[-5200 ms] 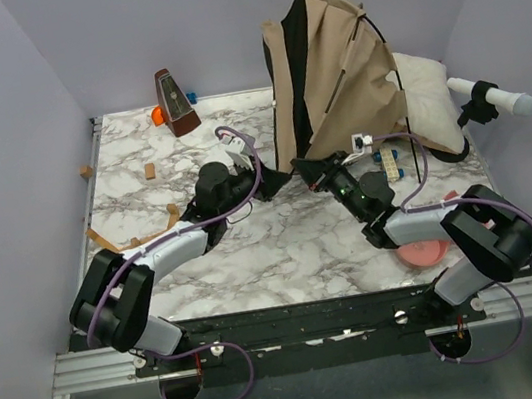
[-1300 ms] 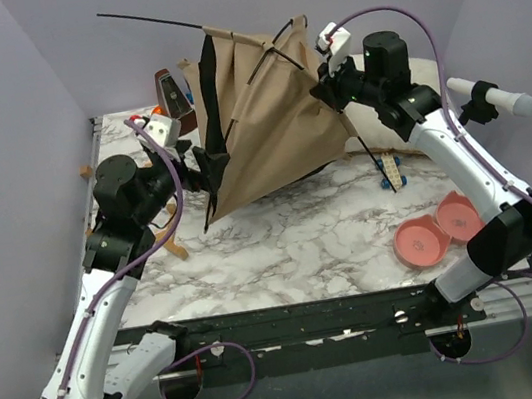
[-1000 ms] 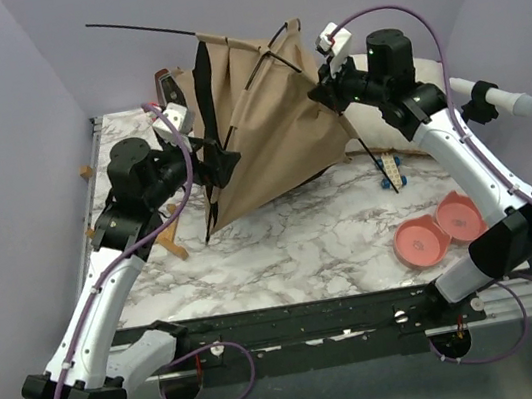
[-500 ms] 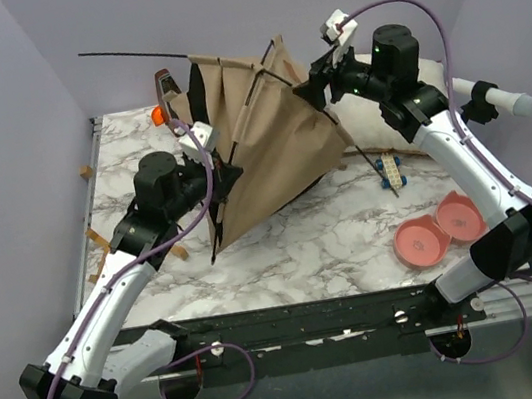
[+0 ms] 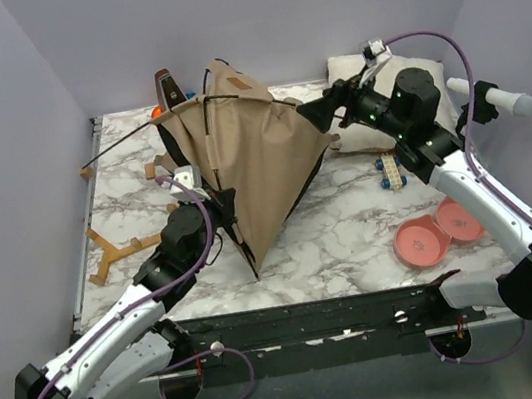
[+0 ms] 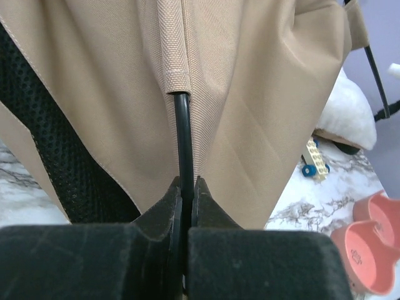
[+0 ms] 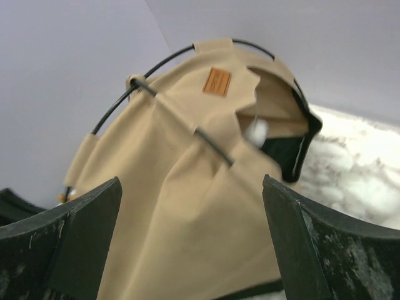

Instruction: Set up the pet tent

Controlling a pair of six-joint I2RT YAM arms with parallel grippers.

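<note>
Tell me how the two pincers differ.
The left pincer is shut on a black pole of the pet tent; the right pincer stands wide open, gripping nothing. The left pincer sits low at the tent's near edge; the right pincer is higher, at its right side. Both are black.

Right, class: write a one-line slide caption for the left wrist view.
The left gripper clamps the black pole emerging from a sleeve of the tent.

A white, grey-veined marble table (image 5: 351,226) carries a tan fabric pet tent (image 5: 258,150) at its middle. A white fluffy pillow (image 5: 339,70) lies far right, two pink bowls (image 5: 422,243) near right, a forked wooden piece (image 5: 117,251) left, and a brown pyramid metronome (image 5: 166,89) at the back.
</note>
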